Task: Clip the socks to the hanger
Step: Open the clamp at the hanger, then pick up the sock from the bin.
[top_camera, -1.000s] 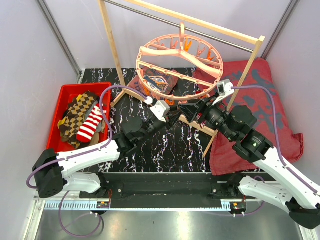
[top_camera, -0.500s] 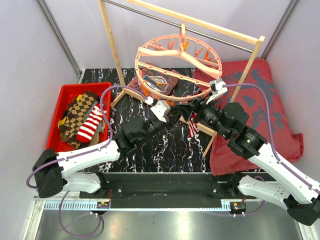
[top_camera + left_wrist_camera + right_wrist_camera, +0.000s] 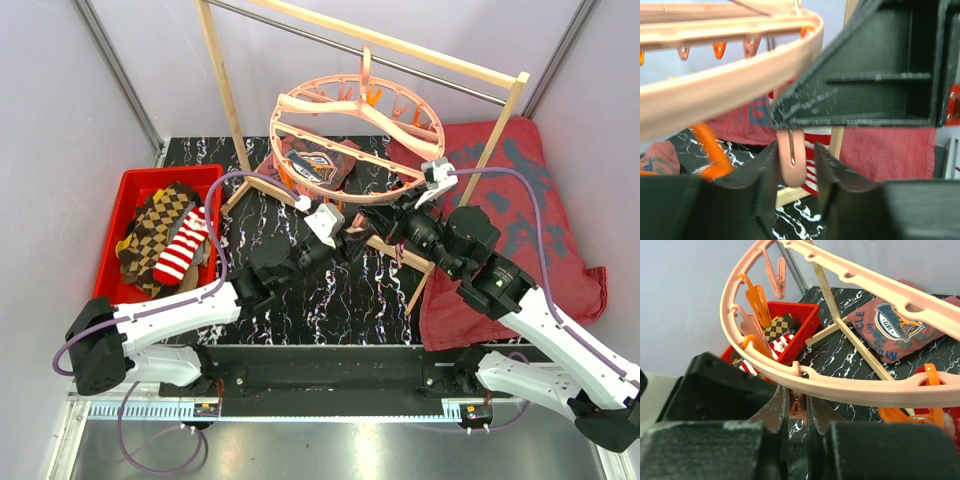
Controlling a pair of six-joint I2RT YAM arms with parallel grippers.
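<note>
Right end effector (image 3: pixel 372 220) closed beneath hanger (image 3: pixel 300 105) rim.
- Top view: socks (image 3: pixel 165 240) in red bin (image 3: pixel 140 175), frame left. Left end effector (image 3: pixel 340 240) at lower rim.
- Left wrist: fingers straddle pink clip (image 3: pixel 791 165), gap on one side, unclamped. Striped sock (image 3: pixel 815 139) behind.
- Right wrist: fingers pinched on pink clip.
- Handling: sock likely limp, light; take at cuff. Hanger likely swings.

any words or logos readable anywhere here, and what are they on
"CLE": on the pink cloth lying under the hanger, left of its badge print; the word may run on out of sight.
Lettering inside that badge: too blurred to read.
More large letters show on the same cloth, below the badge.
</note>
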